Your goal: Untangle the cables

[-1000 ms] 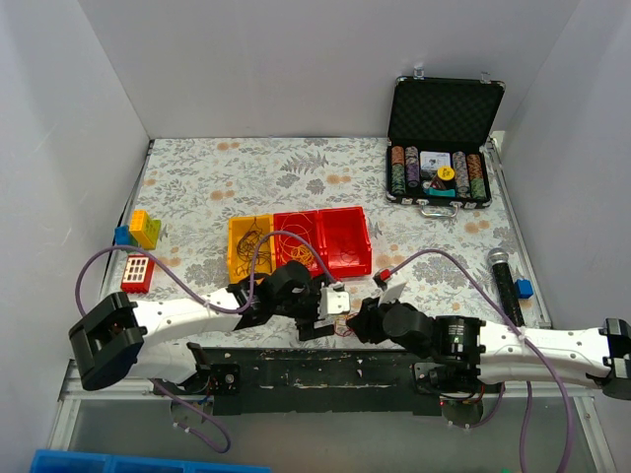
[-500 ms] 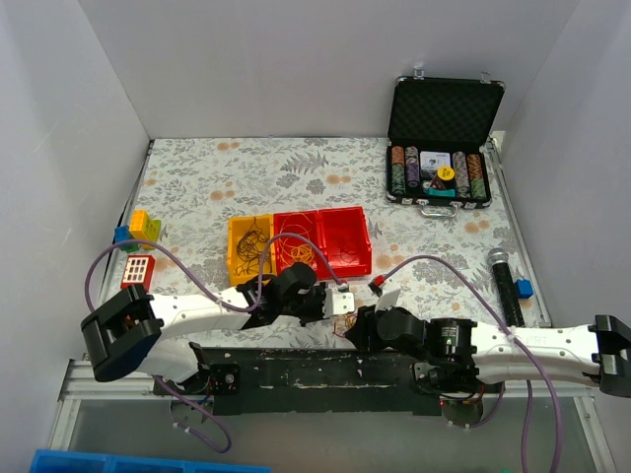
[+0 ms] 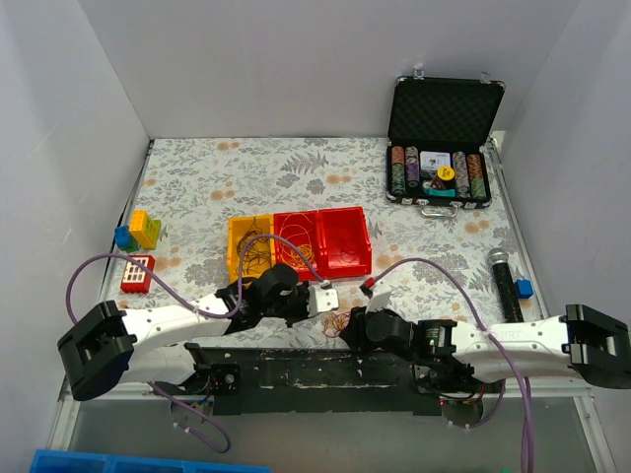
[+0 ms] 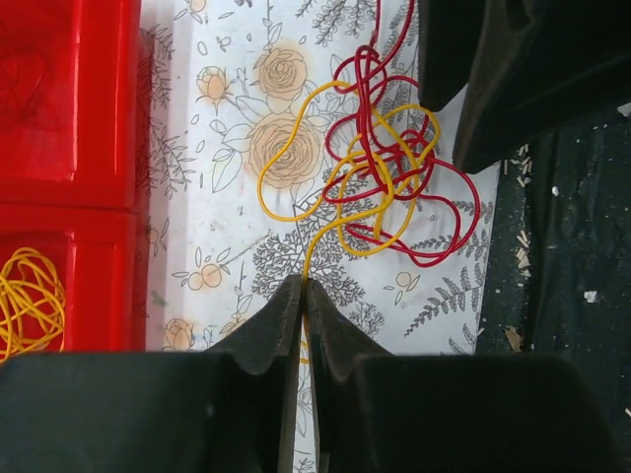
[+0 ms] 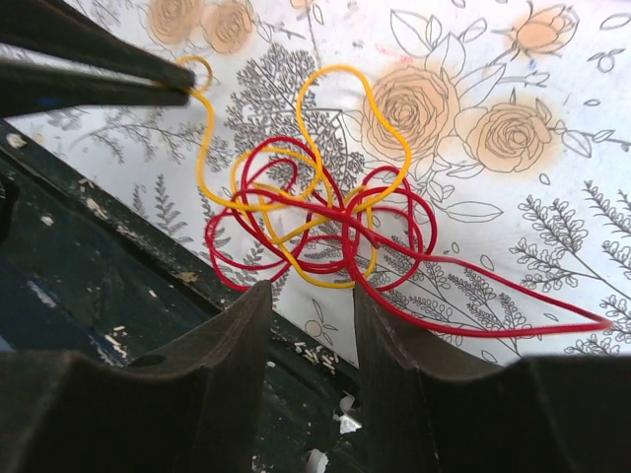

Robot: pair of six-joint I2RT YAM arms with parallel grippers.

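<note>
While the matte black, wedge-shaped fingers of the left gripper (image 4: 302, 291) press together, they pinch one yellow cable (image 4: 308, 261). This thin, glossy wire runs toward 1 o'clock into the cables (image 4: 389, 177), a knot of smooth red and yellow loops. The knot lies on the floral-printed tablecloth (image 4: 217, 227), and at 3 o'clock it reaches the edge of the scuffed black base plate (image 4: 562, 256). The right gripper (image 5: 311, 296) is released: its dark jaws stand apart at 6 o'clock of the knot and grasp no wire. At 9 o'clock in the left wrist view sits a glossy red plastic bin (image 4: 69, 177), holding a coil of yellow wire (image 4: 30, 296).
</note>
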